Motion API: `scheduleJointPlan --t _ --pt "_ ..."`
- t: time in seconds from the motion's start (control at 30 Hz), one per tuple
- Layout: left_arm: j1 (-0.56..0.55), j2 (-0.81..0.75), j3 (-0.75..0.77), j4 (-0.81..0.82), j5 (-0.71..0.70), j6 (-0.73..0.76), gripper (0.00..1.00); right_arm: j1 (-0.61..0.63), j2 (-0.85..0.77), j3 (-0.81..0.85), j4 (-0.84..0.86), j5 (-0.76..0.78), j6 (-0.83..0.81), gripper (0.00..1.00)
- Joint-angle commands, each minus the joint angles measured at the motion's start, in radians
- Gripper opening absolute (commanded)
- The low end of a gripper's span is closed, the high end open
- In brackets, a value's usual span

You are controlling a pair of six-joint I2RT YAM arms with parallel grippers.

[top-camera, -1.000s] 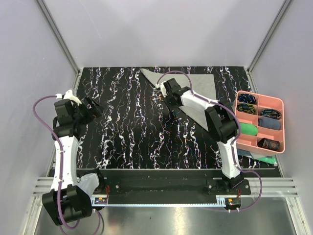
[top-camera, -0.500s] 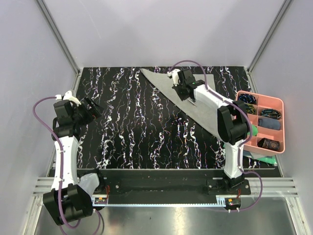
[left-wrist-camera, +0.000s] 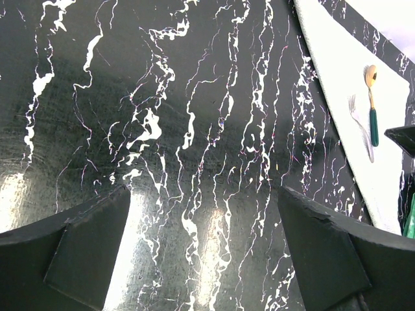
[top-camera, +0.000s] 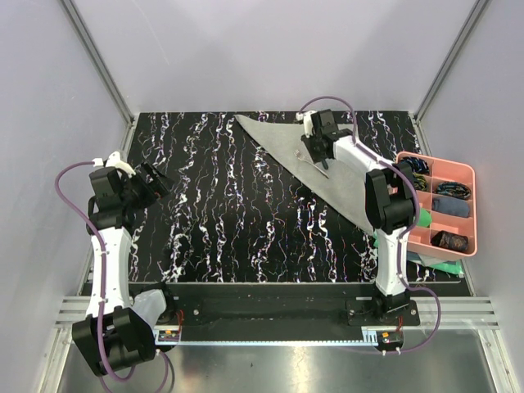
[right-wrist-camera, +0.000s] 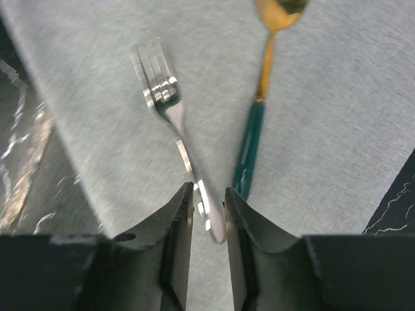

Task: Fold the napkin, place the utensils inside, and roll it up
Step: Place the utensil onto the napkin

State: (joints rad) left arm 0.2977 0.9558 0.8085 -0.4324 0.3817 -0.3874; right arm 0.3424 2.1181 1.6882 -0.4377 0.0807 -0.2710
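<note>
Surface: black table [top-camera: 213, 221] with white marbling, pale walls on three sides; pink tray [top-camera: 442, 159] at the right edge.
Napkin: napkin [top-camera: 332, 184] lies flat at the far right of the table as a long triangle, one layer over another by the look of it. I judge the fold finished.
Utensils: fork [right-wrist-camera: 170, 110] and spoon [right-wrist-camera: 259, 110] rest on the cloth, side by side, heads the same way, a small gap between them. The spoon has a gold bowl and a teal handle.
Right arm: right gripper [right-wrist-camera: 209, 194] hangs low over the napkin. Jaws are narrow, and the fork lies free on the napkin below them.
Left arm: left gripper [left-wrist-camera: 204, 191] is over bare table at the left, well apart from the cloth, jaws wide and empty.
Done: fold, and both utensils on the napkin, as it appears.
Left: the whole roll. No part of the cloth is turned over the utensils yet.
</note>
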Motion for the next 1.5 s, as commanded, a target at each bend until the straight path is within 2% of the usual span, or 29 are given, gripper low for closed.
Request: scheduleJointPlan --t 0.0,0.07,0.13,0.3,0.63,0.9,1.03,1.17,1.2,1.47 --pt "0.009 0.003 0.000 0.049 0.031 -0.004 0.99 -0.060 0.068 0.120 -0.012 0.013 0.039 0.36" --pt "0.009 0.004 -0.002 0.050 0.036 -0.001 0.99 -0.080 0.089 0.148 -0.025 0.004 0.033 0.41" --pt "0.008 0.003 -0.002 0.050 0.037 0.001 0.99 -0.092 0.126 0.191 -0.047 -0.019 0.020 0.42" --pt "0.011 0.003 -0.003 0.055 0.039 0.002 0.99 -0.103 0.197 0.258 -0.090 -0.053 0.004 0.40" --pt "0.012 0.004 -0.006 0.057 0.049 -0.001 0.99 -0.103 0.207 0.254 -0.102 -0.102 0.032 0.40" --pt "0.014 0.006 -0.006 0.058 0.051 -0.004 0.99 -0.103 0.261 0.284 -0.137 -0.108 0.018 0.36" --pt "0.014 0.006 -0.006 0.058 0.051 -0.004 0.99 -0.103 0.284 0.315 -0.170 -0.107 0.006 0.27" --pt "0.014 0.008 -0.006 0.058 0.054 -0.004 0.99 -0.103 0.286 0.324 -0.180 -0.099 0.000 0.03" --pt "0.014 0.008 -0.006 0.060 0.054 -0.004 0.99 -0.103 0.284 0.324 -0.180 -0.098 0.001 0.01" --pt "0.015 0.008 -0.008 0.061 0.066 -0.007 0.99 -0.103 0.200 0.327 -0.176 -0.120 0.009 0.00"
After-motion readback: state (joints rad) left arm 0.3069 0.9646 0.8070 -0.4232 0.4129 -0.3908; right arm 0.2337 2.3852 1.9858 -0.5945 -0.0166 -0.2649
